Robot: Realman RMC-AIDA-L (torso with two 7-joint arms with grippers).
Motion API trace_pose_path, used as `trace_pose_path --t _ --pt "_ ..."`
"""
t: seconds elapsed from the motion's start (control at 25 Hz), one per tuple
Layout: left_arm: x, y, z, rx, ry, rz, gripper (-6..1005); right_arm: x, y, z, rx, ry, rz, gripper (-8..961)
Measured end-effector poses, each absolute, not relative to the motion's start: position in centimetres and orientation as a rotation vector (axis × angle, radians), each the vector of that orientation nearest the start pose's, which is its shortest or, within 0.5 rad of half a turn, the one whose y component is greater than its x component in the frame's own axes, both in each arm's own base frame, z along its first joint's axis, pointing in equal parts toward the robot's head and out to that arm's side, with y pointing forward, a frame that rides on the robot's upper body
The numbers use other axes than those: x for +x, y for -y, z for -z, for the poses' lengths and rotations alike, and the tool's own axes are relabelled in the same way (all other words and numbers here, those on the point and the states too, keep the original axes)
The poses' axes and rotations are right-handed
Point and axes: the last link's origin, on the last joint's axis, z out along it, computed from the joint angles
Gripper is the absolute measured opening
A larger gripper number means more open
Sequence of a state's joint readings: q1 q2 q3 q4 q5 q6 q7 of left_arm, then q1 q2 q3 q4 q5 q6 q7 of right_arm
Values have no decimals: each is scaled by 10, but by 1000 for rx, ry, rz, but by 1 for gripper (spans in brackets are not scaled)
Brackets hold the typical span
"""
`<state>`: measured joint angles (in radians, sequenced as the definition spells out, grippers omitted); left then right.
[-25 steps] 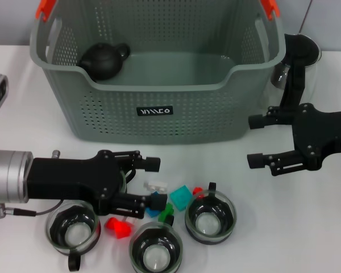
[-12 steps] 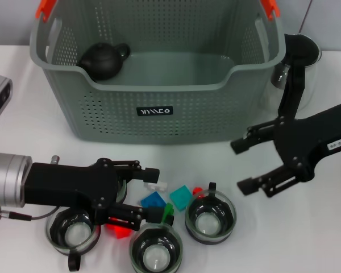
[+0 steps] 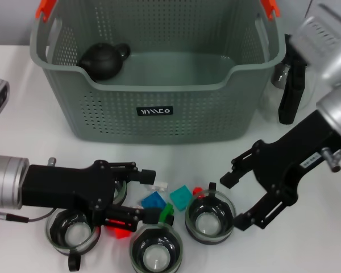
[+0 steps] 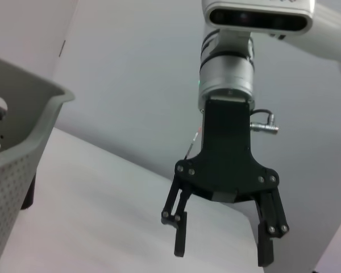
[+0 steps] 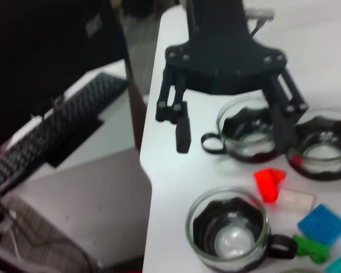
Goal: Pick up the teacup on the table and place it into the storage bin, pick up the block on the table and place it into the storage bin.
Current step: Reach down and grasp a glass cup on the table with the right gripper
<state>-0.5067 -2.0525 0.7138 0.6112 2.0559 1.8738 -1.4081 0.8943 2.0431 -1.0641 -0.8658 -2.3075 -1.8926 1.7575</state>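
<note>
While the white surface (image 3: 34,102) carries everything, the bin (image 3: 153,108) stands at its far middle, a grey-green perforated basket with orange-red corner tabs and a black label on its near wall. A dark teapot (image 3: 104,59) sits inside it, in the far left corner.

Low over the near right side, the right gripper (image 3: 238,198) reaches in, its fingers spread wide and holding nothing. One fingertip is just beside the rightmost cup (image 3: 210,216); the other lies above and right of it.

On the near left, the left gripper (image 3: 151,194) hovers well above the surface, its fingers also wide apart and empty, their tips high above the small blocks. The right wrist view shows this gripper (image 5: 238,136) with its fingers straddling a cup.

Four glass cups with dark bases stand in a loose arc near the front edge: the rightmost one, a middle cup (image 3: 156,248), a left cup (image 3: 72,232) beneath the left gripper, and a fourth partly hidden by that gripper.

Between the cups lie the blocks: a blue block (image 3: 153,201), a teal block (image 3: 181,197), a red block (image 3: 119,227), a green block (image 3: 167,213), and a small white piece (image 3: 157,184).
</note>
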Motion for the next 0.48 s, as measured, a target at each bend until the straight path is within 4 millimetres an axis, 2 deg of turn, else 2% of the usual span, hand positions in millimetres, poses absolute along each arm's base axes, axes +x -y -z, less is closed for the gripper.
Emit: trace_pose_path --t 0.28,0.48 --pt "-260 -278 1 -3036 696 816 874 128 -342 31 -3436 -104 392 887" --pt "-261 -276 2 -3033 705 819 874 126 -341 40 -3425 -52 473 886"
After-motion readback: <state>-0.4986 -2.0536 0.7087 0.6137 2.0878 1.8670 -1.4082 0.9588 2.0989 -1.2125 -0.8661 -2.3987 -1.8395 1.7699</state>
